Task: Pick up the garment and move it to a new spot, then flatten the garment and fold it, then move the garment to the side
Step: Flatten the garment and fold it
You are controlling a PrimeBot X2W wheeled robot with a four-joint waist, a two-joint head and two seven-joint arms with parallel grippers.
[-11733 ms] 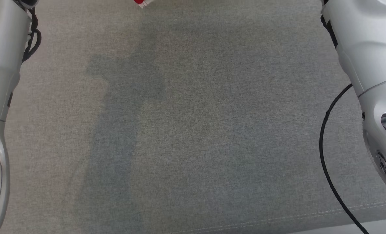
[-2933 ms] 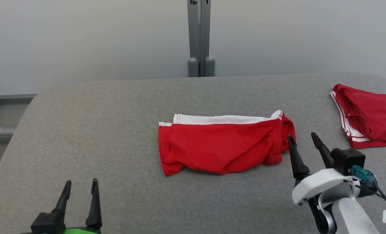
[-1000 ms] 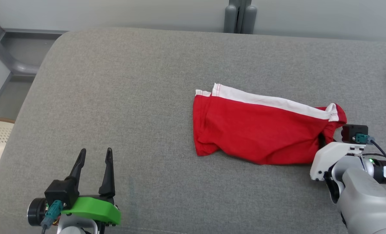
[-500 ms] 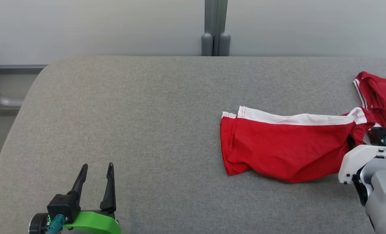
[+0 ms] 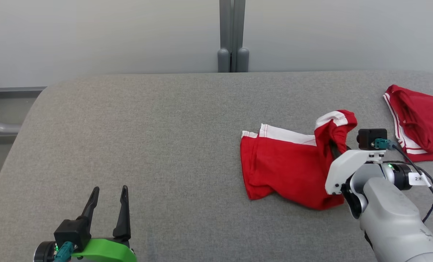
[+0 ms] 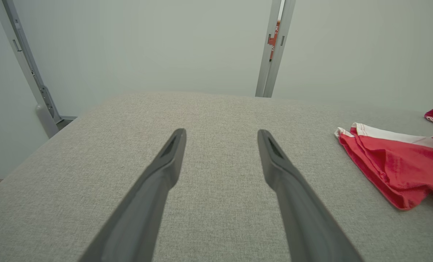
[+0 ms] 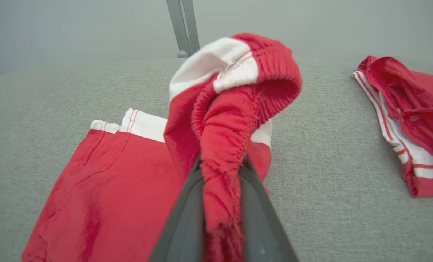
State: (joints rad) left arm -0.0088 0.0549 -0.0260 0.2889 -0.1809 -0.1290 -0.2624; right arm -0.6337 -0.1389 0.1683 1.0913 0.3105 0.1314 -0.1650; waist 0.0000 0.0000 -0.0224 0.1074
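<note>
While the left pincer (image 5: 110, 188) hovers spread and empty above the near part of the grey counter (image 5: 165, 127), the right pincer (image 7: 221, 162) pinches the waistband of the red shorts (image 5: 282, 163). That end is raised; the leg end lies on the counter. Farther right, apart: second red garment (image 5: 420, 123), white trim.

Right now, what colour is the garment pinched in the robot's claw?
The garment is red with a white band, clearest in the right wrist view.
</note>
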